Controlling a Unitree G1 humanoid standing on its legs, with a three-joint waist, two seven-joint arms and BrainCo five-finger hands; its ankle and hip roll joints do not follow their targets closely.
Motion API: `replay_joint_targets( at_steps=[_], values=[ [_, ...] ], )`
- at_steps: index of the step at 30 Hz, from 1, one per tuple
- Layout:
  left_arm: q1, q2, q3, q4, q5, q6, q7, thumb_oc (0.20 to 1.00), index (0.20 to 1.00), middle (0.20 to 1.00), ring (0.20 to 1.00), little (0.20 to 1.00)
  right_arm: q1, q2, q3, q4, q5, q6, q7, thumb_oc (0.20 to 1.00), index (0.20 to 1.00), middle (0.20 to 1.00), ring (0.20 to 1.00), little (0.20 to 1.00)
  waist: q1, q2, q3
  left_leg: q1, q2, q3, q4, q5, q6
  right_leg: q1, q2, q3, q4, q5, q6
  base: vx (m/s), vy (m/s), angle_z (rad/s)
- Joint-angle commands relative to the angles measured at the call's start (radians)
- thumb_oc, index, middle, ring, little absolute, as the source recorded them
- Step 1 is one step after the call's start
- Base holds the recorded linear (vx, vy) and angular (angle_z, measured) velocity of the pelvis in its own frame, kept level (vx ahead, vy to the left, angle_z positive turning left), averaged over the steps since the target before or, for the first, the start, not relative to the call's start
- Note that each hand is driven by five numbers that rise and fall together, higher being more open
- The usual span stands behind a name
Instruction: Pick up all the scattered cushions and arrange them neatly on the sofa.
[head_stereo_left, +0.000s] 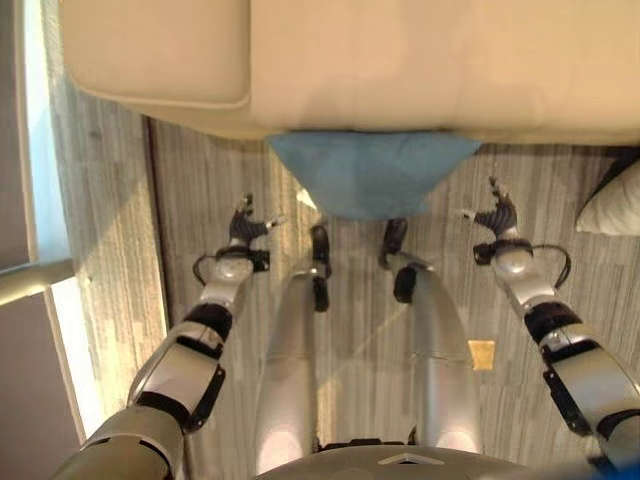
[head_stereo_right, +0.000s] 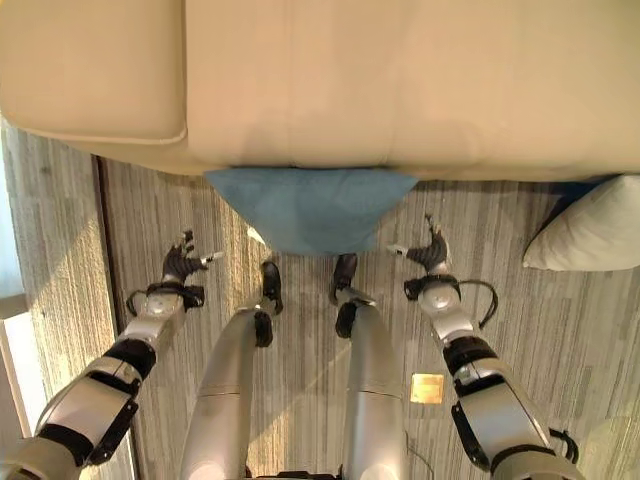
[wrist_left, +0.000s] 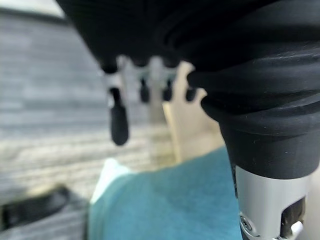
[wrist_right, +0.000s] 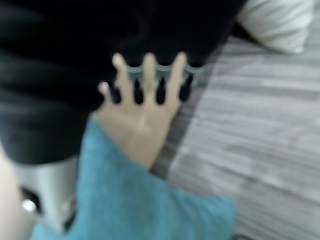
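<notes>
Matt cloth cushion (head_stereo_left: 370, 172); smooth sofa (head_stereo_left: 400, 60).

cushions: two. one blue cushion (head_stereo_left: 372, 172), leaning on the front of the sofa with its lower corner on the floor; one white cushion (head_stereo_right: 588, 236), on the floor at the robot's right. sofa (head_stereo_right: 400, 80): one, beige. hands: two, left hand (head_stereo_left: 246, 226) and right hand (head_stereo_left: 495, 214).

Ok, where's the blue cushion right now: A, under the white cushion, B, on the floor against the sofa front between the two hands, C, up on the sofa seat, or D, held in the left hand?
B: the blue cushion lies on the floor against the sofa, with the left hand and right hand open on either side, neither touching it.
</notes>
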Motion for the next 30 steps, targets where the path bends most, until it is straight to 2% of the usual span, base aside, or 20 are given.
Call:
replay_joint_targets(
  at_steps=[1,5,7,13,20,30],
  values=[
    [0.073,0.018,0.017,0.009,0.002,-0.035,0.070,1.000,1.000,1.000,1.000,1.000,0.104,-0.023,0.018,-0.030,0.037,-0.058,-0.079,1.000,1.000,1.000,1.000,1.000,-0.013,0.011,-0.135,-0.042,0.022,-0.014,0.003,-0.025,-0.021,0.013,-0.030,0.077,0.026,-0.083,0.109,0.04,0.008,0.01],
    [0.013,0.030,0.008,0.026,0.007,-0.035,0.099,1.000,1.000,1.000,1.000,1.000,0.045,-0.034,0.027,-0.007,0.057,-0.069,-0.107,1.000,1.000,1.000,1.000,1.000,-0.019,0.009,-0.148,-0.165,0.020,-0.015,0.070,-0.042,-0.012,-0.115,-0.027,0.087,0.099,-0.108,0.105,0.07,-0.005,-0.06],
    [0.014,0.023,0.006,0.019,0.003,-0.036,0.106,1.000,1.000,1.000,1.000,1.000,0.046,-0.028,0.029,-0.002,0.058,-0.071,-0.111,1.000,1.000,1.000,1.000,1.000,-0.019,0.009,-0.155,-0.185,0.015,-0.019,0.082,-0.045,-0.010,-0.137,-0.025,0.088,0.111,-0.112,0.104,0.06,-0.011,0.00],
    [0.040,-0.020,-0.003,0.004,0.010,-0.038,0.110,1.000,1.000,1.000,1.000,1.000,0.095,0.006,0.038,0.019,0.045,-0.076,-0.099,1.000,1.000,1.000,1.000,1.000,-0.020,0.003,-0.188,-0.195,0.008,-0.026,0.081,-0.048,-0.005,-0.147,-0.018,0.083,0.109,-0.115,0.103,0.05,-0.022,0.02],
    [0.002,0.011,-0.009,0.025,0.017,-0.026,0.106,1.000,1.000,1.000,1.000,1.000,0.069,-0.006,0.038,0.062,0.061,-0.076,-0.103,1.000,1.000,1.000,1.000,1.000,-0.018,0.005,-0.194,-0.206,0.004,-0.034,0.051,-0.035,-0.006,-0.156,-0.015,0.085,0.076,-0.098,0.107,0.00,0.000,0.00],
    [-0.066,0.040,-0.021,-0.004,-0.017,-0.026,0.099,1.000,1.000,1.000,1.000,1.000,0.008,-0.025,0.038,0.065,0.110,-0.079,-0.104,1.000,1.000,1.000,1.000,1.000,-0.014,0.019,-0.181,-0.270,0.005,-0.035,0.084,-0.033,-0.007,-0.229,-0.016,0.102,0.113,-0.097,0.110,0.00,0.000,0.00]
  ],
)
